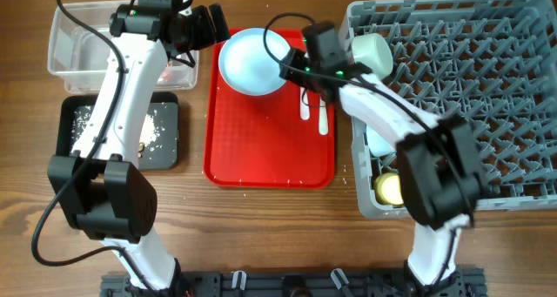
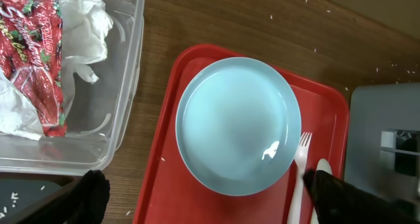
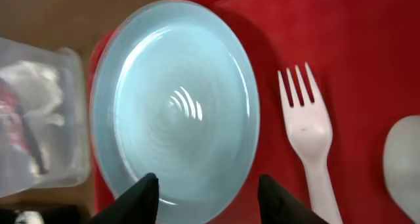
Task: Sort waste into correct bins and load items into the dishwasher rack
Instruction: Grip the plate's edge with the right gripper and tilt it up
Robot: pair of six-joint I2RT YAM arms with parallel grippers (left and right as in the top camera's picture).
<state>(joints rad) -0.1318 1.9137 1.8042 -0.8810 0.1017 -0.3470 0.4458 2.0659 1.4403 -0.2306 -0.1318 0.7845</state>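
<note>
The pale blue plate [image 1: 252,62] lies at the back of the red tray, also seen in the left wrist view [image 2: 237,124] and the right wrist view [image 3: 176,106]. The white fork [image 3: 305,125] and spoon [image 3: 403,159] lie to its right on the tray. My right gripper [image 3: 210,192] is open, its fingers straddling the plate's near edge. My left gripper [image 2: 211,196] is wide open up to the left of the plate. The clear tub [image 2: 125,86] holds the red wrapper [image 2: 33,53] and the napkin [image 2: 82,20]. The black tray [image 1: 70,114] holds crumbs. The grey rack [image 1: 487,97] holds a bowl [image 1: 374,51] and the yellow cup [image 1: 389,189].
The red tray [image 1: 270,153] sits between the bins on the left and the rack on the right. Both arms meet over its back end, my left gripper [image 1: 216,24] and my right gripper [image 1: 291,69] close together. A few crumbs lie on the wooden table.
</note>
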